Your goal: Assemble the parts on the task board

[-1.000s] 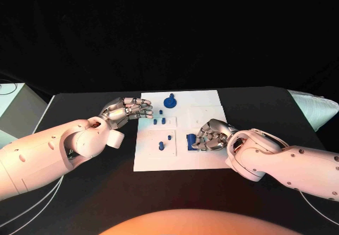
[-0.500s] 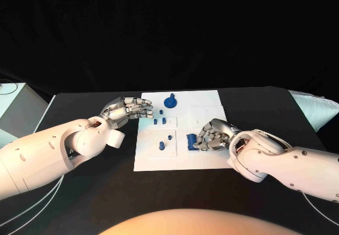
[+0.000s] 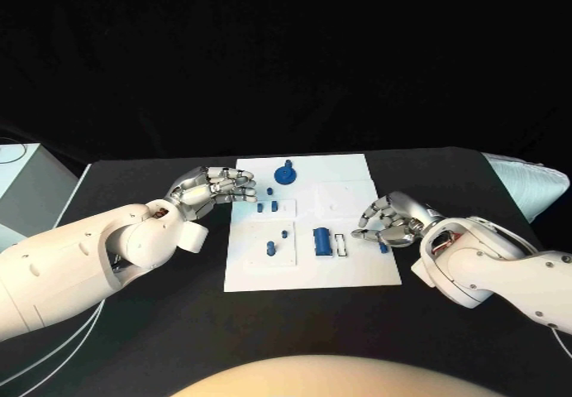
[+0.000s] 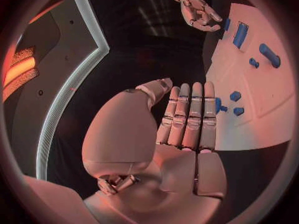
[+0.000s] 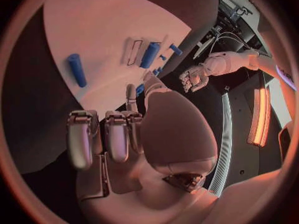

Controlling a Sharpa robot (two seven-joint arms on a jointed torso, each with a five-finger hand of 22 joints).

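- Board (image 3: 345,269) lies flat in the middle of the black table (image 3: 143,331), between the two arms, so either hand can reach it
- Parts on it are blue; in the head view eight can be told: a round knobbed one (image 3: 286,174) near the far edge, three small pegs (image 3: 270,191) in a cluster below it, a small peg and a slanted pin (image 3: 273,246) lower left, a thick cylinder (image 3: 321,241) lying lengthwise near the centre, and a small piece by the right hand
- An empty slot (image 3: 340,245) sits just beside the cylinder; likely the seat meant for a part, though which one cannot be told
- Left hand (image 3: 218,185) hovers at the board's left edge, near the pegs; fingers held out nearly straight, side by side, with nothing seen in them, which reads as waiting rather than working
- Right hand (image 3: 390,222) is over the board's right edge, fingers bent inward; a bit of blue (image 3: 383,246) shows just below its fingertips, a small part lying on the board, not held, and the right wrist view shows a blue piece close by the thumb
- That part is likely to be picked up next, so the assembly looks only partly done
- Two hands, one board, one slot plainly seen
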